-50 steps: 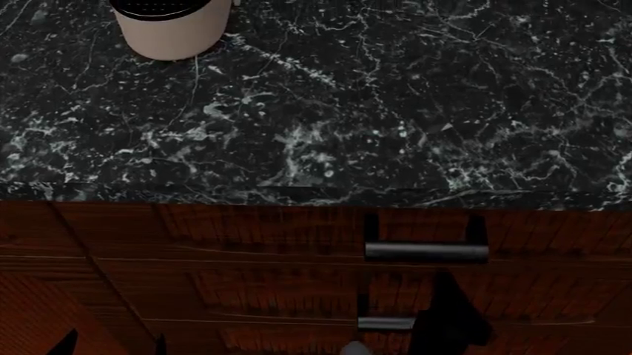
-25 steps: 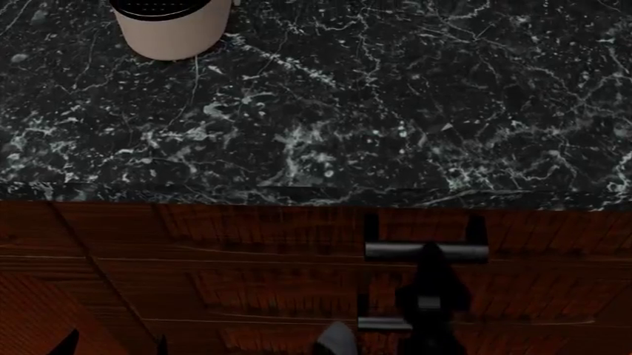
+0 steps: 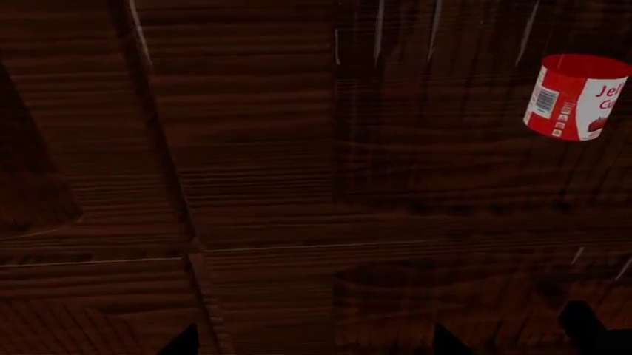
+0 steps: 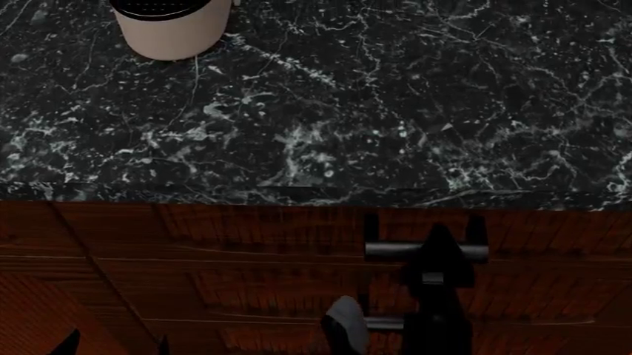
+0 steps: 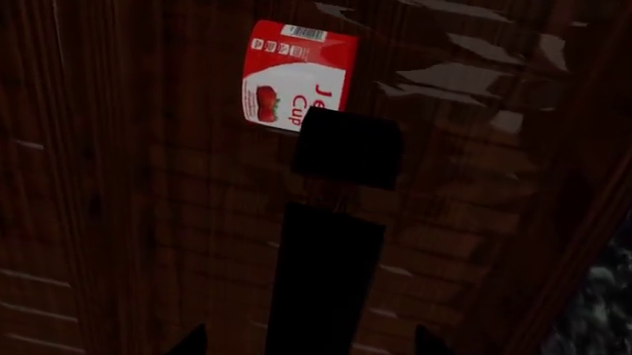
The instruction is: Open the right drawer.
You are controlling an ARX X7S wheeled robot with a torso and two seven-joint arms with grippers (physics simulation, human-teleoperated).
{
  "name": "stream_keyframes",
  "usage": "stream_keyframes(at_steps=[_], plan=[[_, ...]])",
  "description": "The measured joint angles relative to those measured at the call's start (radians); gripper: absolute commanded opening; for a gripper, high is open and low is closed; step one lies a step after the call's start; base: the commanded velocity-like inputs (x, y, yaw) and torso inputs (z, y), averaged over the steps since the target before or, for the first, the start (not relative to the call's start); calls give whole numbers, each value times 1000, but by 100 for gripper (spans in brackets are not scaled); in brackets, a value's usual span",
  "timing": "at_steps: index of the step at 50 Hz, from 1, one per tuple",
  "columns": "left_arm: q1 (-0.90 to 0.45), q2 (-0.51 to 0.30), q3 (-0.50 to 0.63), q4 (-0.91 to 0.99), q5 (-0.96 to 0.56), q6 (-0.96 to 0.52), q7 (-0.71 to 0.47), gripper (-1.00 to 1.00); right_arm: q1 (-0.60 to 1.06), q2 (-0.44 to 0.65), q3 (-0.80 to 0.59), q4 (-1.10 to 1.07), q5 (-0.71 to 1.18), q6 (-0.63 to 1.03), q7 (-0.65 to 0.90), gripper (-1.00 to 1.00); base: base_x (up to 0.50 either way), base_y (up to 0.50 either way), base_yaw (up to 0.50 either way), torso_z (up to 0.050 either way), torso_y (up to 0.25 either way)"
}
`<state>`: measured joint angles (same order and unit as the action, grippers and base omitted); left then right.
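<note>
The right drawer point(image 4: 553, 233) is the top dark reddish-brown wood front just under the counter edge. Its silver bar handle point(image 4: 390, 251) sits on two black posts. My right gripper point(image 4: 440, 248) is black and lies over the right part of that handle. In the right wrist view the handle point(image 5: 321, 281) is a dark bar running between my open fingertips point(image 5: 192, 342), and the right gripper point(image 5: 308, 344) is not closed on it. My left gripper point(image 4: 114, 345) is open and empty at the lower left, facing bare wood in the left wrist view point(image 3: 311, 344).
A black marble countertop point(image 4: 375, 111) fills the upper head view, with a beige round container point(image 4: 173, 29) at its back left. A lower drawer with a similar silver handle point(image 4: 385, 323) lies below. A red-and-white jelly cup point(image 5: 296, 74) shows in both wrist views point(image 3: 578, 96).
My right gripper has moved up the drawer fronts, from beside the lower handle to over the top drawer's handle. The left gripper has not moved.
</note>
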<state>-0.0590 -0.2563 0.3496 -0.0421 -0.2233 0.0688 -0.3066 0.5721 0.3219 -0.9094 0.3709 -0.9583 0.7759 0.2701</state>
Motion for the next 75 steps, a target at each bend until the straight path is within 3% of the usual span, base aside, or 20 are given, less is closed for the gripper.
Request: stream_keyframes(at_steps=[21,22,44,75], plan=[[-1,-6,8,0,-5,0,-6,100,71,-54,2,160,42,-63,39,100,0,0,0,0,0],[-1,-6,8,1,-5,0,-6,100,73,-56,2,166,44,-67,42,-100,0,0,0,0,0],[-4,-11,16,2,-10,0,-12,100,74,-39,14,139,75,-103,80,-100,0,0,0,0,0],[-6,-18,25,5,-16,-1,-23,100,-67,67,-19,-124,4,1,-11,-100,-1,1,2,0,0]])
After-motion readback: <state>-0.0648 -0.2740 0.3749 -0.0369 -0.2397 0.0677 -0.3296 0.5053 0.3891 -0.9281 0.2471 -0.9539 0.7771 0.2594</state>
